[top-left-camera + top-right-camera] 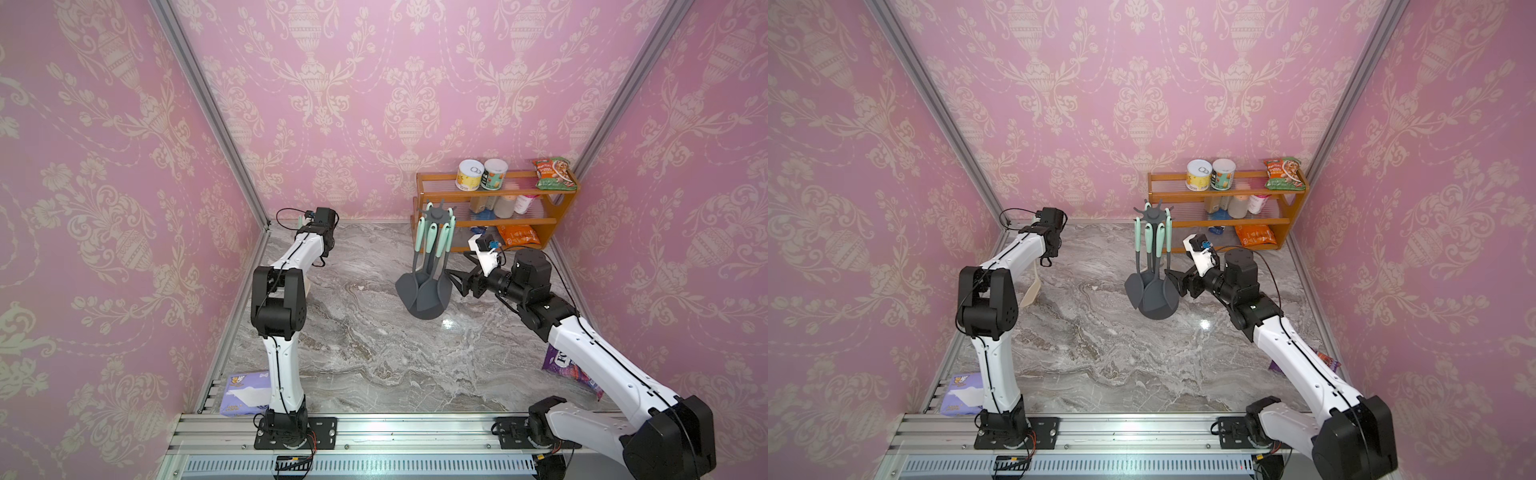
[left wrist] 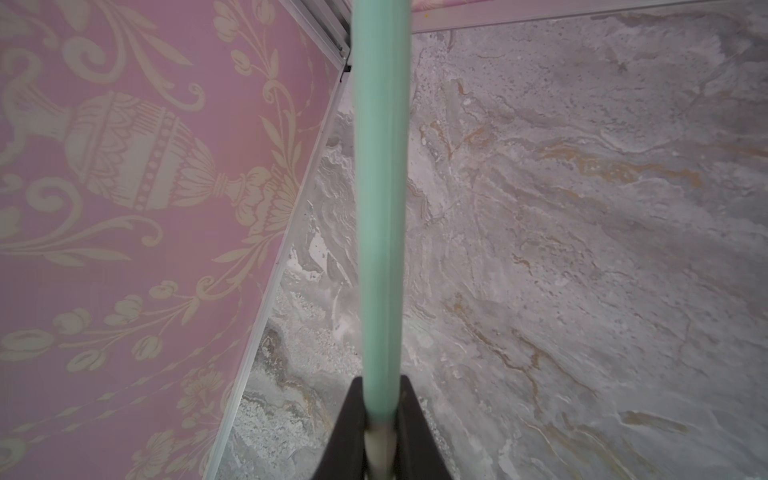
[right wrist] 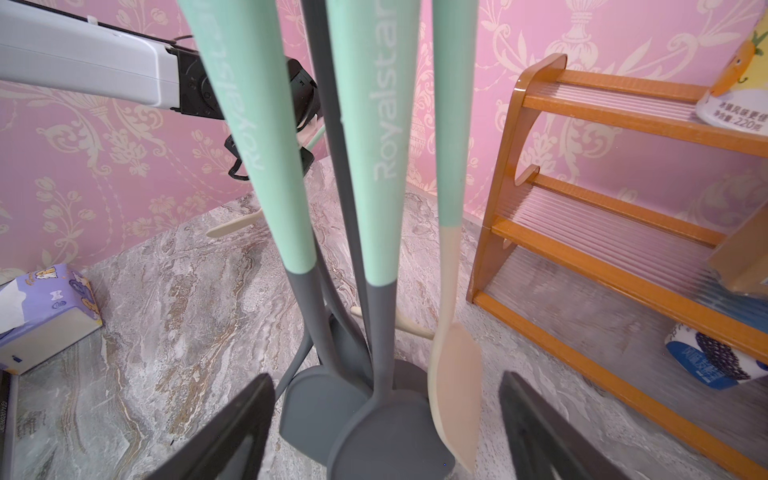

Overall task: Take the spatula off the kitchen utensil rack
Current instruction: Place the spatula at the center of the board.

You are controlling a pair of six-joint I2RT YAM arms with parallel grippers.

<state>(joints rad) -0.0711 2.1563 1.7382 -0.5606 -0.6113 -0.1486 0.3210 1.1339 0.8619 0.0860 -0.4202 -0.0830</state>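
Left gripper (image 2: 381, 388) is clamping tight on the spatula (image 2: 380, 187) by its mint handle, holding it over near the left wall, well apart from the utensil rack (image 1: 436, 214). Right gripper (image 3: 385, 380) is hanging wide open, gripping nothing, just beside the grey utensils (image 1: 424, 291) dangling off the rack in front of the orange shelf (image 1: 532, 221).

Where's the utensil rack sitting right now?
In both top views the kitchen utensil rack stands near the middle of the table, just in front of the orange shelf, with the open right gripper close beside its hanging utensils.
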